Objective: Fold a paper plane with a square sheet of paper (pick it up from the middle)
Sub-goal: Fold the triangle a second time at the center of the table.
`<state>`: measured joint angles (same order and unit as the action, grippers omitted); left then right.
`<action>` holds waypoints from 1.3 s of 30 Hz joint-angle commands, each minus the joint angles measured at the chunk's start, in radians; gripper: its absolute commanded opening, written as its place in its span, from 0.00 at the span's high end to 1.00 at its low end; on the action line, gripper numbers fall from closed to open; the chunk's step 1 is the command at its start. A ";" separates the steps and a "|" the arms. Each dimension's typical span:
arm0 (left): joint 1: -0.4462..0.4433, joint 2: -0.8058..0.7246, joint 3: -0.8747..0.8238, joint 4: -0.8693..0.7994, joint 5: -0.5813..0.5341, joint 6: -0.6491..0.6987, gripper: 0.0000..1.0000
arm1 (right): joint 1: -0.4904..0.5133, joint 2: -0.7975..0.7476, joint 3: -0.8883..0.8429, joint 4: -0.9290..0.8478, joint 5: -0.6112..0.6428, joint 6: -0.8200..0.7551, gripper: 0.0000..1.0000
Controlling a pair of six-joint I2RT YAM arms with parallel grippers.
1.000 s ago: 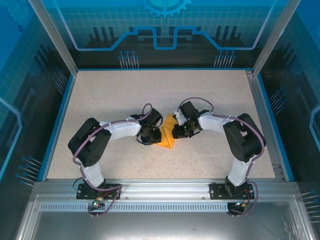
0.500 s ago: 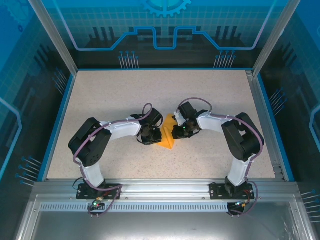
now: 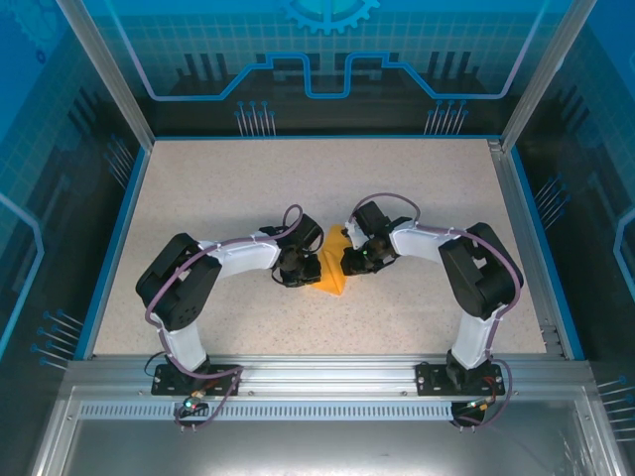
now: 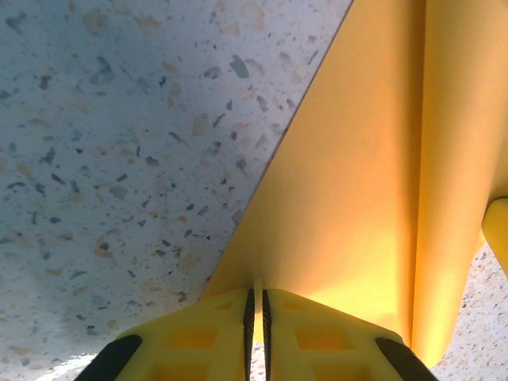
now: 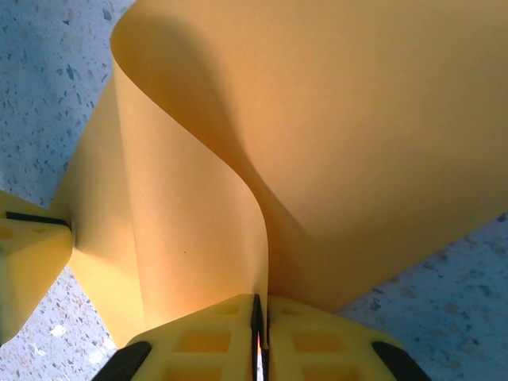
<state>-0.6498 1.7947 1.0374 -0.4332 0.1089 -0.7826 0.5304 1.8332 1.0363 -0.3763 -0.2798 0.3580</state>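
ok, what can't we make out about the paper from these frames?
- Top external: left gripper and right gripper cover most of the orange paper; what shows is too small to read the fold stage.
- Left wrist: left gripper shut on the paper's edge; sheet runs off the top and right edges, outline cut off.
- Right wrist: right gripper shut on a curled flap; the curl hides the layers behind.

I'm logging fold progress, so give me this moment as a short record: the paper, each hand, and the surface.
item: orange paper, partly folded, one flap curling up
left hand: shut on an edge of the paper
right hand: shut on the paper where the flap curls up
surface: speckled table
place: mid-table, between the two hands
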 commanded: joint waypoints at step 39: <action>0.123 -0.058 -0.033 0.422 0.304 -0.192 0.88 | 0.012 0.055 0.012 -0.039 0.058 -0.004 0.89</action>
<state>-0.5362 1.6920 1.0199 -0.1761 0.2840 -0.8845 0.5320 1.8404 1.0462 -0.3878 -0.2649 0.3580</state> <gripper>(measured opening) 0.130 0.111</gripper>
